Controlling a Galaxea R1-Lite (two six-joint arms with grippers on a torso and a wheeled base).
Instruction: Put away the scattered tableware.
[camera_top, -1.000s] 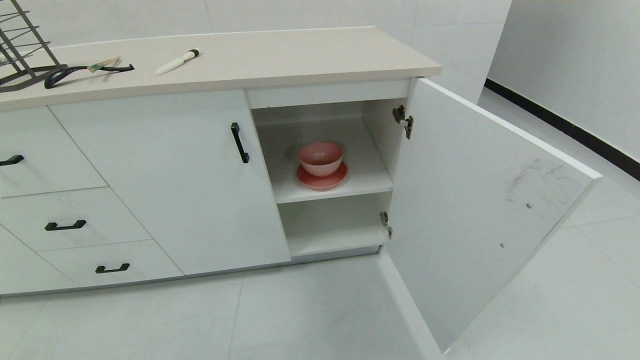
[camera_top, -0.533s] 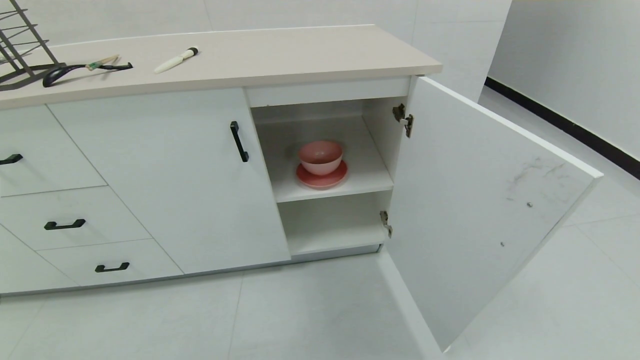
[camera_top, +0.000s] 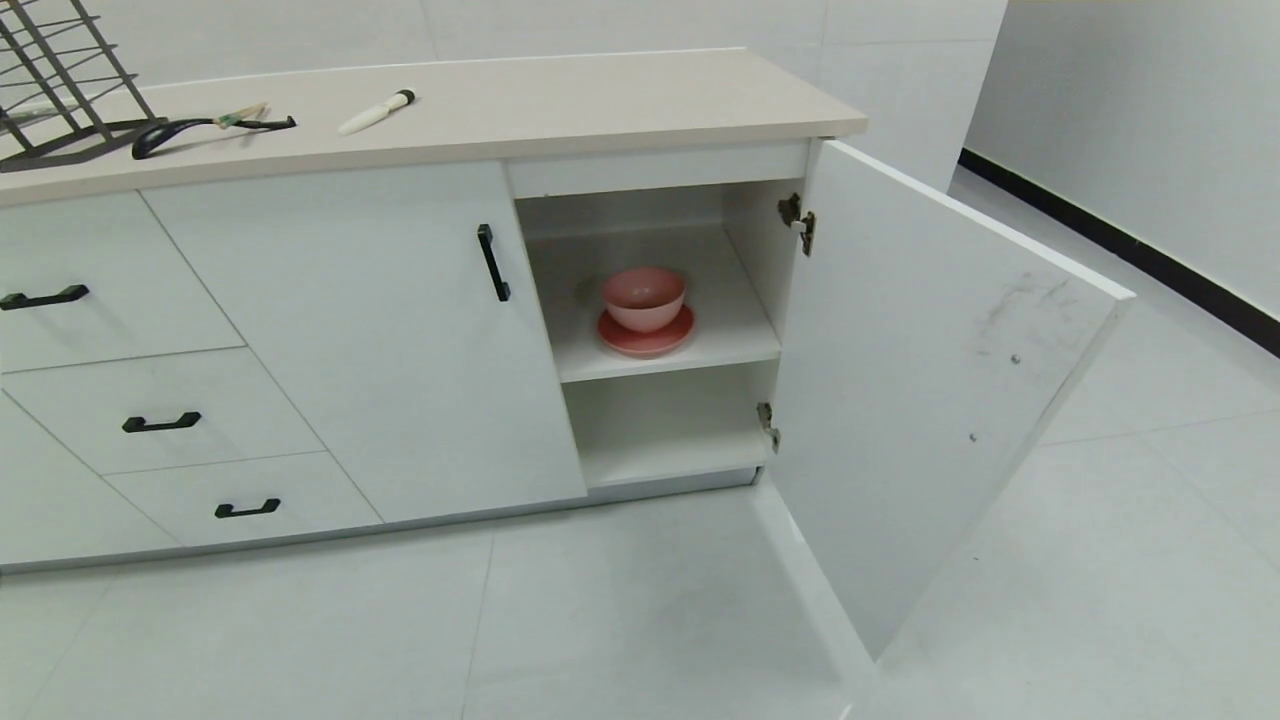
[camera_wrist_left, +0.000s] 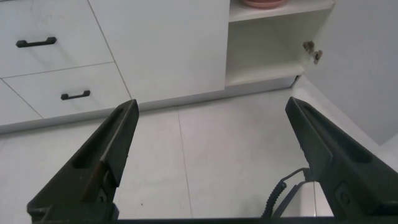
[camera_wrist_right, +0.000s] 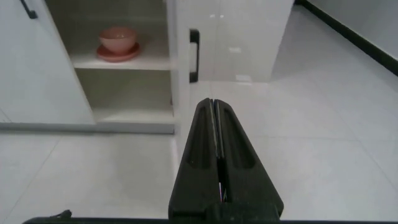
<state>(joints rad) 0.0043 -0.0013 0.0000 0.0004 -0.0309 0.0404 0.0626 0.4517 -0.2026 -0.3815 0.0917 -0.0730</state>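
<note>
The left jaws stand wide and empty over the floor. The right jaws are pressed together with nothing between them. The pink bowl (camera_top: 643, 297) sits on the red plate (camera_top: 644, 335) on the cupboard's upper shelf (camera_top: 720, 345), well ahead of both sets of jaws. The tableware not yet stowed lies on the tabletop (camera_top: 600, 95), far beyond either set of jaws: a white knife (camera_top: 377, 111), a black ladle (camera_top: 185, 126) and what look like chopsticks (camera_top: 245, 113).

Likely troubles from here:

1. The open door (camera_top: 930, 380) stands straight ahead of the right jaws, with its handle (camera_wrist_right: 194, 56) on the side toward them. An arm raised toward the tabletop could clip the door's edge and swing it.
2. Pressed together as they are, the right jaws would only shove the knife along, so they must part first.
3. The ladle and chopsticks appear to touch, so lifting 1 may drag the other off the tabletop.
4. A utensil pushed carelessly onto the shelf could knock the bowl off its plate.
</note>
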